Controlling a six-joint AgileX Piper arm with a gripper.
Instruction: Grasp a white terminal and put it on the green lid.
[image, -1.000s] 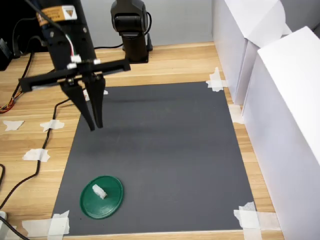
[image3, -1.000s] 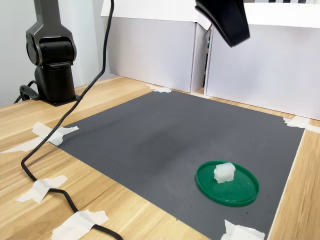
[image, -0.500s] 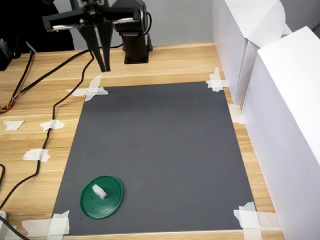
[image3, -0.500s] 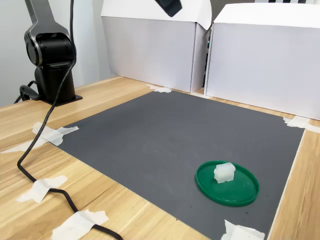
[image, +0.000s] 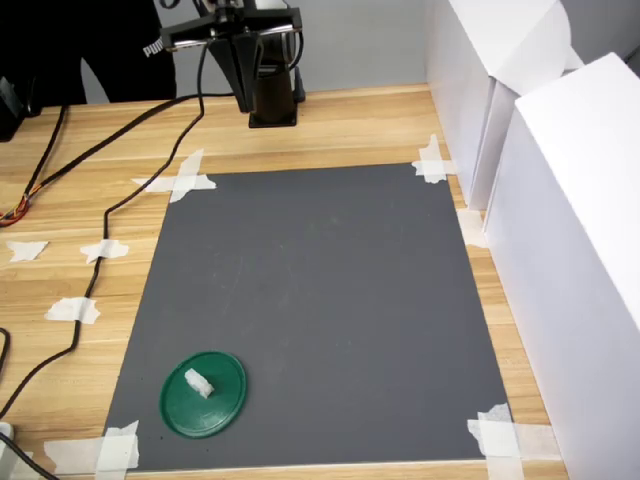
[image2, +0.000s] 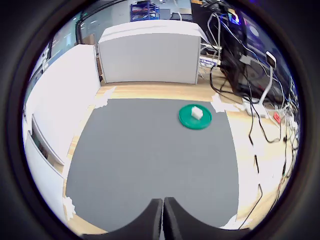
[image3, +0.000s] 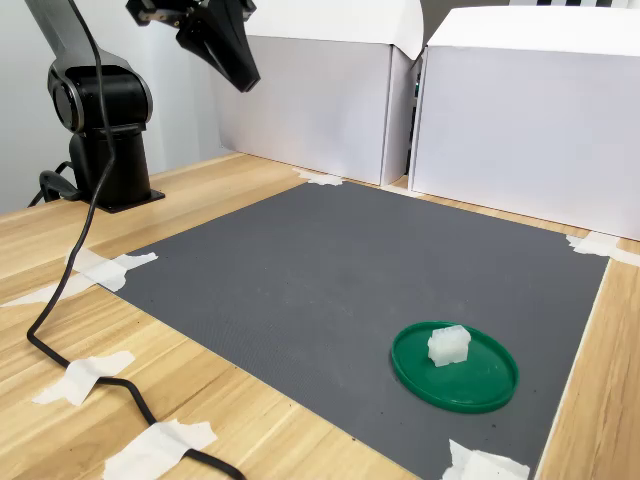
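White terminal sits on the green lid near the mat's front-left corner in the first exterior view, gripper high over the far edge, fingers pressed together (empty); placement looks done, next is just parking.

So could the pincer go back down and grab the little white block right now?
Probably yes. The white terminal sits uncovered on the green lid, with nothing standing over it; the pincer is just far off and shut.
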